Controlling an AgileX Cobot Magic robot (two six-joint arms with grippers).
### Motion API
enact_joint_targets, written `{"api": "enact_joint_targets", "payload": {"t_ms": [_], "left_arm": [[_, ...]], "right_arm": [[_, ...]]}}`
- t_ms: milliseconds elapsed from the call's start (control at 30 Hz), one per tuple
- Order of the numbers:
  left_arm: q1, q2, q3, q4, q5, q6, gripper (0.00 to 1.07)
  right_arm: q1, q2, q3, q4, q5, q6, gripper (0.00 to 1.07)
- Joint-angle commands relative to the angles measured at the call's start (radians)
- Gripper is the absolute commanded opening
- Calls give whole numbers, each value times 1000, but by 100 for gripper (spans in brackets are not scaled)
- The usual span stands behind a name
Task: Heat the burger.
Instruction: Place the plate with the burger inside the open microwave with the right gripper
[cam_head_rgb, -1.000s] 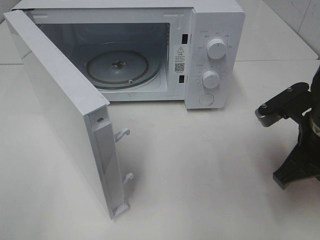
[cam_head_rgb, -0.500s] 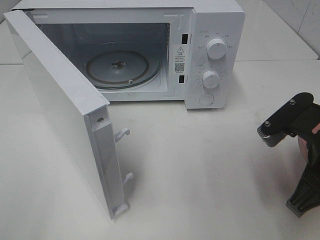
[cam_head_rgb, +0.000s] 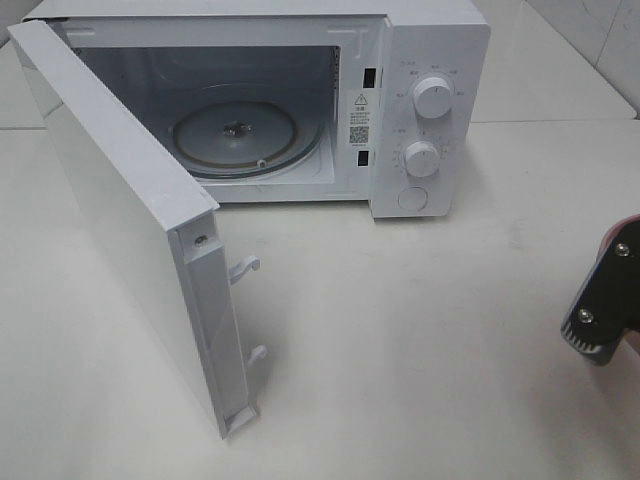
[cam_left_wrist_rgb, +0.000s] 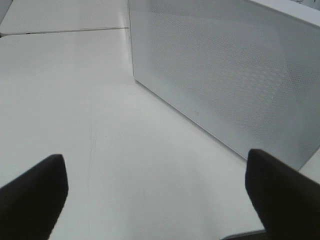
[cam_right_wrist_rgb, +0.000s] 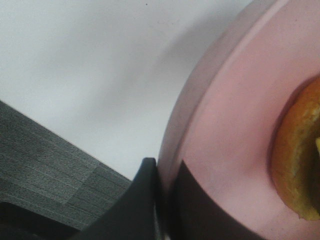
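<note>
The microwave (cam_head_rgb: 430, 60) stands at the back of the white tabletop (cam_head_rgb: 400, 330). Its door (cam_head_rgb: 110, 210) is swung wide open toward the left arm's side. The glass turntable (cam_head_rgb: 235, 135) shows inside the cavity. On the panel beside the cavity are 2 knobs (cam_head_rgb: 432, 97), 1 above the other, with a round button (cam_head_rgb: 412, 198) below them. 2 white hooks (cam_head_rgb: 245, 268) stick out of the door's inner edge.

The right pincer (cam_right_wrist_rgb: 159, 170) is pressed together on the rim of a pink plate (cam_right_wrist_rgb: 235, 125), with 1 dark finger (cam_right_wrist_rgb: 142, 200) on the outside of the rim and the other on the plate's inner face. The burger (cam_right_wrist_rgb: 297, 160) lies on this plate, away from the pinched rim. Only part of its golden-brown bun shows, cut off by the edge of the right wrist view. Beyond the plate that view shows tabletop and then grey floor (cam_right_wrist_rgb: 45, 165) past its edge. Whether the plate rests on the tabletop or hangs above it cannot be told.

From the high camera, the black pincer is at the far right edge, well apart from the microwave, with slivers of pink beside it. The burger itself does not show in that view.

The left pincer (cam_left_wrist_rgb: 155, 175) is spread wide and grips nothing. Its 2 dark fingers (cam_left_wrist_rgb: 32, 195) hang over the tabletop near the meshed outer face of the door, not touching it.
</note>
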Motion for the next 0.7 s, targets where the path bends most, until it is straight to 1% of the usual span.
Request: {"api": "enact_joint_targets", "payload": {"t_ms": [33, 167, 367, 433, 633, 700], "left_arm": [[2, -21, 3, -3, -11, -1, 88], [2, -21, 3, -3, -11, -1, 88], [2, -21, 3, -3, -11, -1, 88], [2, -21, 3, -3, -11, -1, 88], [2, -21, 3, -3, -11, -1, 88], [2, -21, 3, -3, -11, -1, 88]], "right_arm": [[4, -30, 6, -72, 24, -67, 0], [4, -52, 6, -111, 16, -150, 0], [4, -52, 6, -116, 7, -215, 0], [4, -52, 6, -117, -27, -256, 0], [4, -52, 6, -115, -98, -256, 1], [4, -52, 6, -123, -132, -290, 1]]}}
